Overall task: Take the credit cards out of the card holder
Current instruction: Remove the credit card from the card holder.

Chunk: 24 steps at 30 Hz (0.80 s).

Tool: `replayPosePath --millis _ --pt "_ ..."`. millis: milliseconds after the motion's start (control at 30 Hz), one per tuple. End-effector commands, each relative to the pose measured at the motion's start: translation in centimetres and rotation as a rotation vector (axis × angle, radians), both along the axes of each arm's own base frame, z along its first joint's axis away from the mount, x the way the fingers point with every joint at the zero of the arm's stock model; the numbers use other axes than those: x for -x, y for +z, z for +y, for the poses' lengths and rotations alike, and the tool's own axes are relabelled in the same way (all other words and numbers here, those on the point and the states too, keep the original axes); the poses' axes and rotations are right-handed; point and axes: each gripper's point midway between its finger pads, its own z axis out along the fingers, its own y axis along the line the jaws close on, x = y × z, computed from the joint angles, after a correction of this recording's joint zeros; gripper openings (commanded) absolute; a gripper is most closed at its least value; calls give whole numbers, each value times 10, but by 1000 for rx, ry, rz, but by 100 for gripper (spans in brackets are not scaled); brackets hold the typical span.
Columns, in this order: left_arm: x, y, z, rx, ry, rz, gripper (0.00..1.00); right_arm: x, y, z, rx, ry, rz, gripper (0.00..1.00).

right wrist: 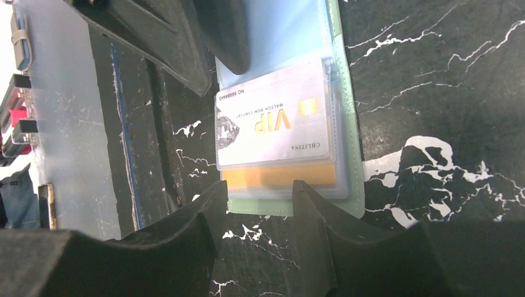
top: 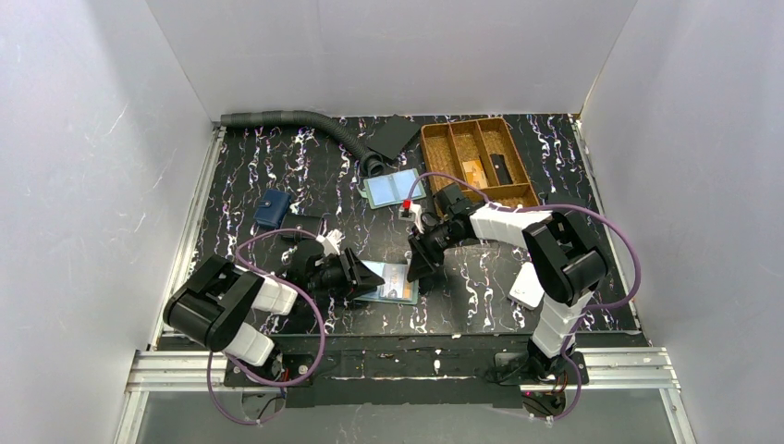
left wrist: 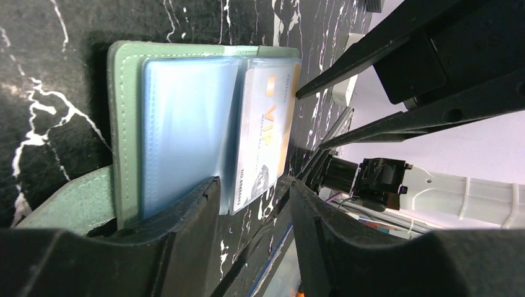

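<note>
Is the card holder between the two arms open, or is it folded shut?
Open: the card holder lies spread flat, its blue panel and a white VIP card facing up.

Left claw [left wrist: 255,187], right claw [right wrist: 260,187], jaws apart

White walls [top: 388,55] enclose an evenly lit black bench [top: 250,166] veined with white, with an aluminium rail [top: 629,363] along its near edge.
</note>
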Motion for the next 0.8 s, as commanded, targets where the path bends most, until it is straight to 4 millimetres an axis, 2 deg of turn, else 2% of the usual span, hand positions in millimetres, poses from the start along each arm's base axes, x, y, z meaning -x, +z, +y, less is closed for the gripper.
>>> replayPosePath --millis 0,200,333,467,533,600,767 --pt "-2 3 -3 11 -19 -6 46 1 2 -1 7 -21 11 51" --pt "-4 3 -11 15 -37 4 46 2 -4 0 12 -34 41 49" --pt "-6 3 -21 19 -58 10 35 3 -9 0 22 -37 62 47" --pt "-5 -1 -25 20 -69 21 29 3 -12 1 27 -41 75 47" --pt "-5 -2 -25 22 -70 25 19 3 -12 1 28 -43 80 46" --pt "-4 -3 -26 26 -71 28 1 3 -12 1 28 -41 83 46" --pt "-6 3 -26 62 -49 7 0 -4 4 -2 -2 -32 56 48"
